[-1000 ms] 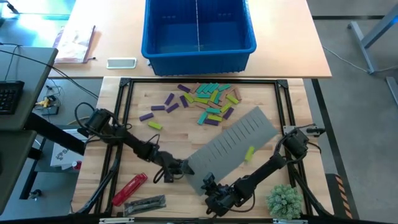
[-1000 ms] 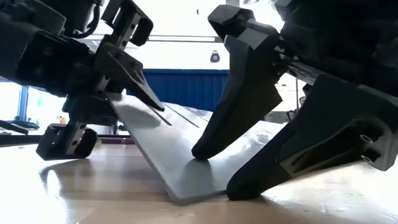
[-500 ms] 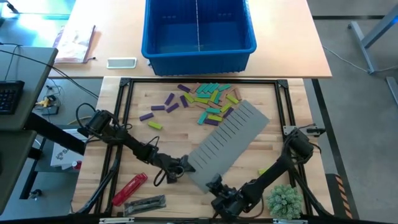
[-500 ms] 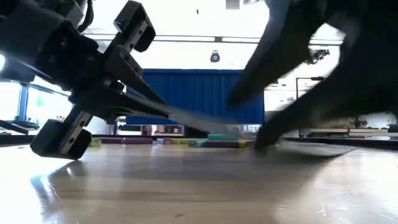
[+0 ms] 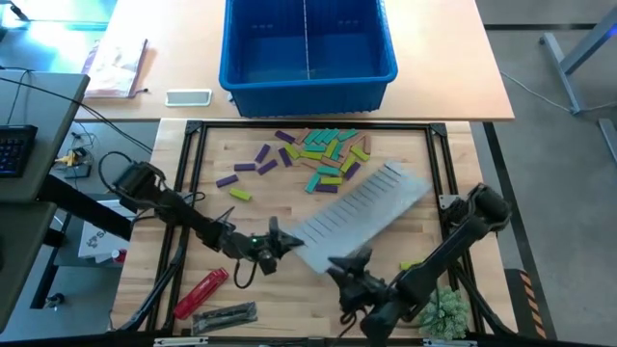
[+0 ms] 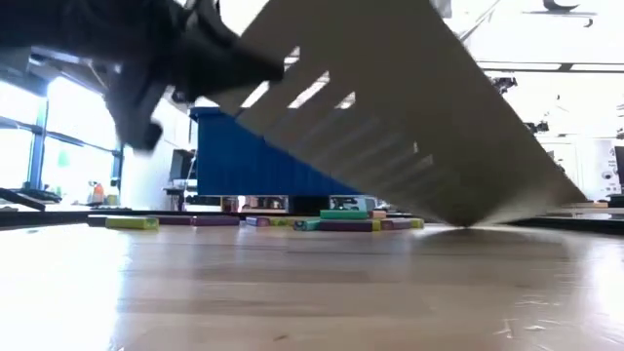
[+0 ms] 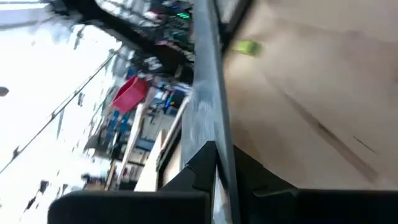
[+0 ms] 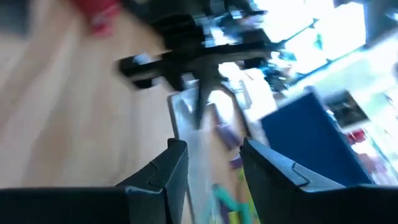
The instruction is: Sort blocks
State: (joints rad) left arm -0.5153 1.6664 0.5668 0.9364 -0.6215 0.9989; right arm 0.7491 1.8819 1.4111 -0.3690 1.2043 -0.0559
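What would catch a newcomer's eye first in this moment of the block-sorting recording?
The slotted grey mat stands out first: the left gripper is shut on its near corner and holds it tilted, its far edge down on the wooden table. Behind it a heap of purple, teal, lime and tan blocks lies near the table's far edge, before the empty blue bin. The right gripper hovers open by the mat's near edge, gripping nothing.
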